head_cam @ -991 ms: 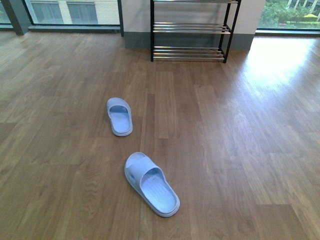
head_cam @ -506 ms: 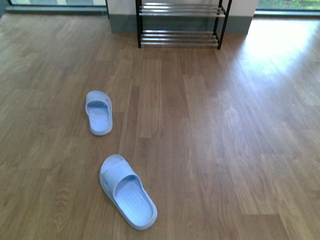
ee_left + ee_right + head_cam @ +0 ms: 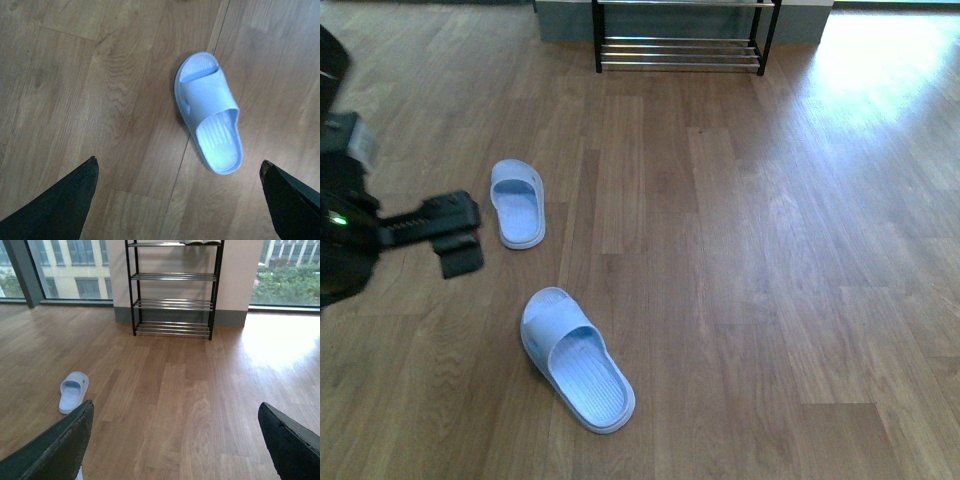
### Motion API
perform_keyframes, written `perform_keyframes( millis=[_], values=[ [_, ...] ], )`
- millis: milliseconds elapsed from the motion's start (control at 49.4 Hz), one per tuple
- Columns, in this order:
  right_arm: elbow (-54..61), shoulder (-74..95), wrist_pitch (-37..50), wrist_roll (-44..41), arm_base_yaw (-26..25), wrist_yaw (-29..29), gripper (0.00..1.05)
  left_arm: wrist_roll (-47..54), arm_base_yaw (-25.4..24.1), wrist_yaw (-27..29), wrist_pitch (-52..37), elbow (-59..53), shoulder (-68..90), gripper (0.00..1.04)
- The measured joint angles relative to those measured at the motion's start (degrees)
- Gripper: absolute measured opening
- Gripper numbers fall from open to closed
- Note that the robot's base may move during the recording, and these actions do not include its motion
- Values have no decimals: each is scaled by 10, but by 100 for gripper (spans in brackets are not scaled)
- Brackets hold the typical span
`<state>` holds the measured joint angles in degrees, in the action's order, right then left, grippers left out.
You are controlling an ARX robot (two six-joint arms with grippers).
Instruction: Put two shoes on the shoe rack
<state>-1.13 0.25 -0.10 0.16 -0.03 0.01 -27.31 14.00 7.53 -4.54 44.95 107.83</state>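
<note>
1. The right gripper (image 3: 175, 404) has dark matte fingers spread wide and empty over the wood-grain plank floor (image 3: 770, 250).
2. The nearest pale blue moulded slide slipper (image 3: 575, 360), with a ribbed footbed, lies flat on the floor.
3. The black left gripper (image 3: 465, 235), released and empty, hangs just beside the second pale blue slipper (image 3: 517, 203).
4. The black-framed shoe rack (image 3: 680, 45) with silver bar shelves stands farthest, well apart from both slippers.

no readable text, labels or numbers
</note>
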Motion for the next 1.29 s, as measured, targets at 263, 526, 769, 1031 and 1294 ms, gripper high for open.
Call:
perform_keyframes(
  millis=[263,526,769,1031,1294],
  values=[
    [0,0,0,0,0,0,95,74,33,12,13,200,287,95],
    [0,0,0,0,0,0,95,86,56,18,24,348,458,95],
    [0,0,0,0,0,0,95,52,58,18,44,422,542,95],
    [0,0,0,0,0,0,95,-26,64,32,49,464,596,95],
    [0,0,0,0,0,0,95,-46,67,52,59,484,629,95]
  ],
)
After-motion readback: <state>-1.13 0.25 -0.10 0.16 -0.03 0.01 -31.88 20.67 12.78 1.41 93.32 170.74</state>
